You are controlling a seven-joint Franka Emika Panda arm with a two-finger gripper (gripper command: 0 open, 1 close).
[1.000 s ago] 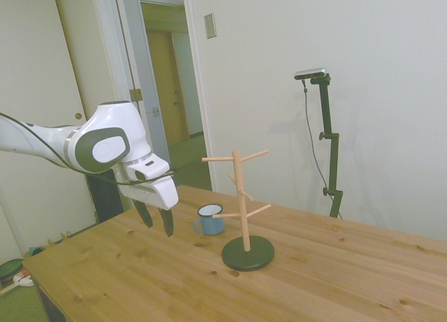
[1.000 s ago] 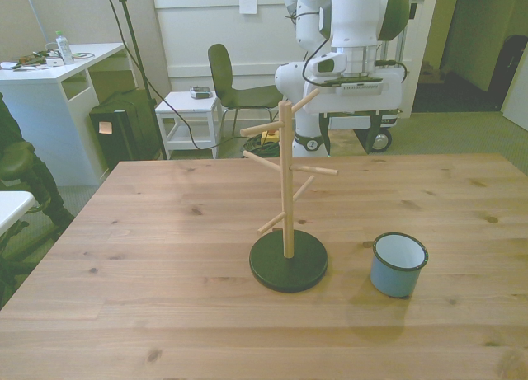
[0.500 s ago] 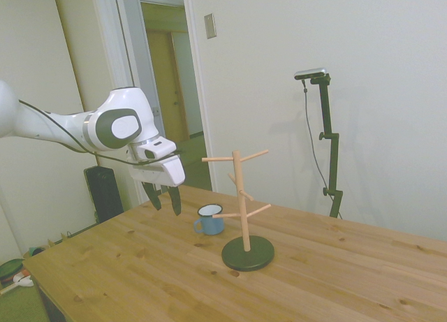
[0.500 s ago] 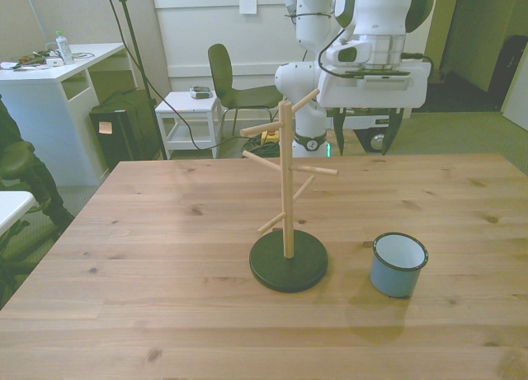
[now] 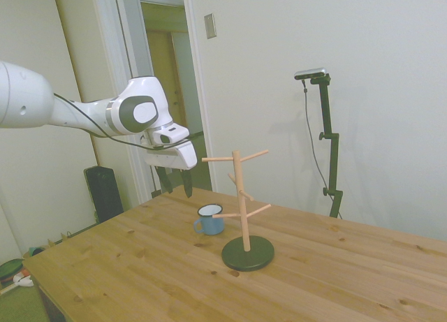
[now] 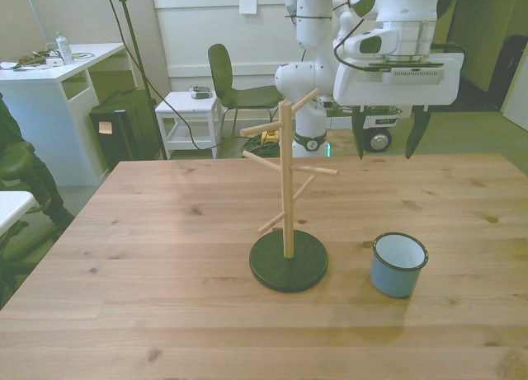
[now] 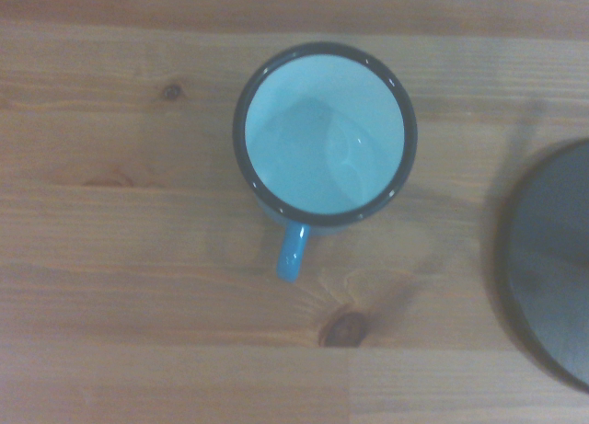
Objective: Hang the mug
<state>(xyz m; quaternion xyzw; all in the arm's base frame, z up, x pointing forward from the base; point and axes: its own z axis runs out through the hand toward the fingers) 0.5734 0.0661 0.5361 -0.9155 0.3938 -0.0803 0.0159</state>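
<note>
My pincer (image 6: 387, 143) wide, empty, above mug (image 6: 398, 265) | mug upright on desk (image 6: 165, 265) | beside peg stand (image 6: 287, 190)

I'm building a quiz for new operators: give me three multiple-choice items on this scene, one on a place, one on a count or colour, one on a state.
1. Where is the small light-blue enamel mug?
A. hung on a peg
B. upright on the wooden table, beside the stand's base
C. in the gripper

2. What colour is the round base of the wooden peg stand?
A. dark
B. white
C. red

3. How is the white arm's gripper?
A. shut on the mug
B. open, above the table
C. resting on the stand

Key: 1 B, it stands apart from the base in the front view; 2 A, the disc is near black; 3 B, its fingers hang spread and empty.
</note>
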